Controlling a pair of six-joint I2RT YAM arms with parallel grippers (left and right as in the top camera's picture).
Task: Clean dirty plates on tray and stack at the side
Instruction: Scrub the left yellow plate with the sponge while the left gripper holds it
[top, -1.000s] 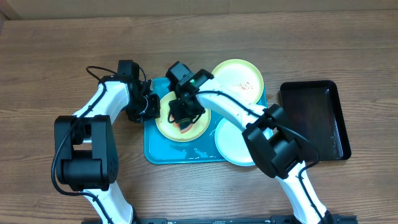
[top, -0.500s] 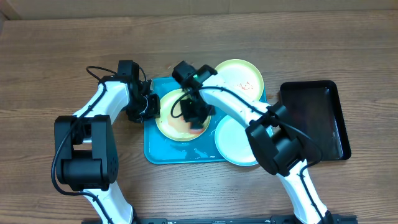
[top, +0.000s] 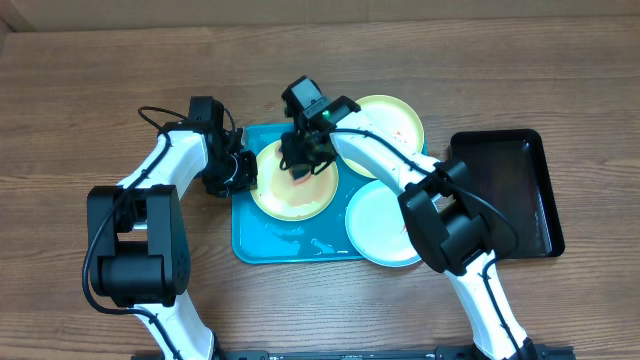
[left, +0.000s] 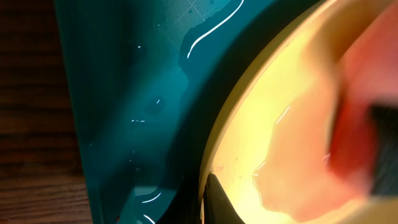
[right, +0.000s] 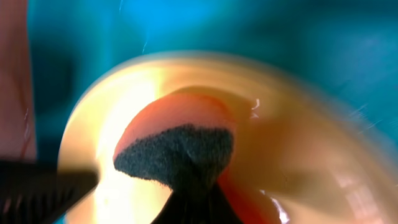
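Note:
A pale yellow-green plate (top: 285, 203) lies on the left part of the wet turquoise tray (top: 290, 247). My left gripper (top: 243, 172) is shut on its left rim; one dark finger (left: 214, 199) lies on the plate (left: 286, 93) above the tray (left: 124, 93). My right gripper (top: 303, 160) is shut on an orange sponge with a dark scrub face (right: 177, 149) and presses it on the far part of the plate (right: 298, 143). The sponge shows blurred in the left wrist view (left: 367, 93). A second yellow-green plate (top: 385, 120) with red smears sits at the tray's far right. A pale blue-white plate (top: 380, 228) sits at its near right.
A narrow black tray (top: 505, 195) lies on the wooden table to the right of the turquoise tray. Puddles of water shine on the turquoise tray's front part (top: 310, 243). The right arm reaches across over the two right-hand plates.
My right gripper has moved the sponge across the plate, from its middle out to the right and then up toward the far rim. The left gripper has stayed on the plate's rim.

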